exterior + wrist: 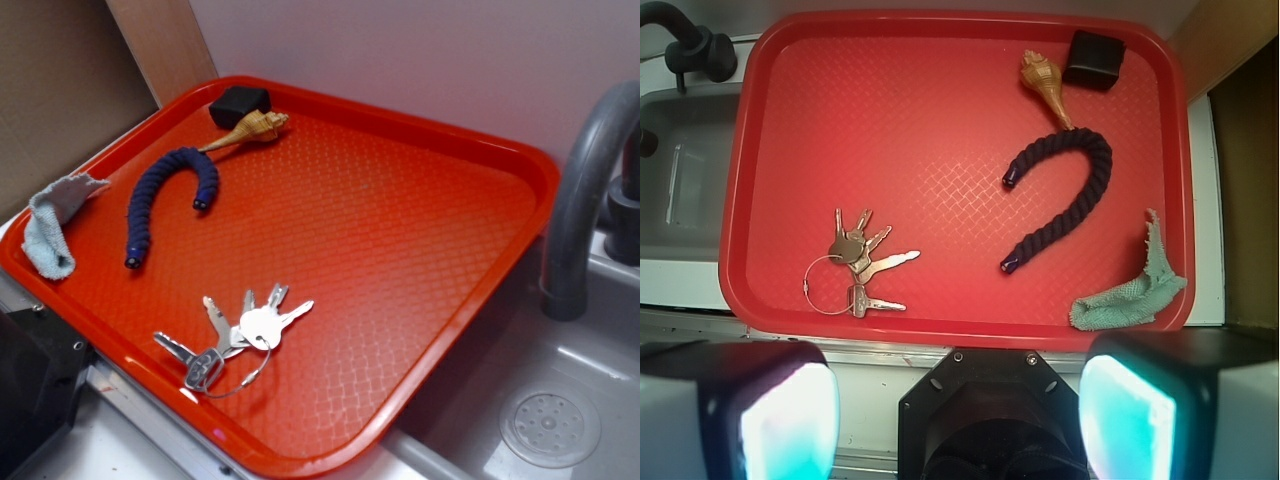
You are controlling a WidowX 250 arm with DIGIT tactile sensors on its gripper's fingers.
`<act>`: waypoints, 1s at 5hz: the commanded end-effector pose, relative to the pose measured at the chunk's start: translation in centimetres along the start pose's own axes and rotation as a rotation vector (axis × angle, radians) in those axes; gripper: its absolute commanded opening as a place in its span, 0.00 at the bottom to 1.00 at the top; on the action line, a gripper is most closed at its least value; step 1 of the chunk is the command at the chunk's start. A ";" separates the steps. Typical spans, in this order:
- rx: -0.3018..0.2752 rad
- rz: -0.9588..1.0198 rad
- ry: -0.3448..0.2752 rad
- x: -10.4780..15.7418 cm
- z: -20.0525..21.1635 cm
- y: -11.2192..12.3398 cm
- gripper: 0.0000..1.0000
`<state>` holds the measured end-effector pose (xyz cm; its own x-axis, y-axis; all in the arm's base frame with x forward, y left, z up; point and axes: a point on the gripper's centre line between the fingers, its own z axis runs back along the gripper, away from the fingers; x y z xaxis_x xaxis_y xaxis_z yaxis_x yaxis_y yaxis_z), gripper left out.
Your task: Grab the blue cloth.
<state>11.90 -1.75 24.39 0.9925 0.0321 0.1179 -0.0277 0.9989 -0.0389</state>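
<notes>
Seen from the wrist view, the gripper (958,400) hangs off the tray's (940,25) near edge, jaws wide apart, holding nothing. Blue cloth (1130,295) sits crumpled at the tray's near right corner, draped onto the rim, just right of the navy tube (1065,195). Its long axis runs diagonally along that rim. It lies ahead and to the right of the fingers; likely a short reach over and down.

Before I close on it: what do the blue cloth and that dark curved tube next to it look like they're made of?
Blue cloth: looks like soft terry fabric, pale and matte, with fuzzy nap and frayed edges. Curved tube: probably rope or braided cord, dark navy, with ribbed twists and glossy capped ends.
</notes>
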 end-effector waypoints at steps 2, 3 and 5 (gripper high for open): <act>0.142 0.234 0.052 1.8 -4.5 3.2 1.00; 0.278 0.471 0.071 1.3 -7.6 6.8 1.00; 0.530 0.661 0.156 -0.8 -14.9 14.7 1.00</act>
<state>13.46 11.57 7.35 0.7818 0.6208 0.0574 -0.5831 0.6956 0.4196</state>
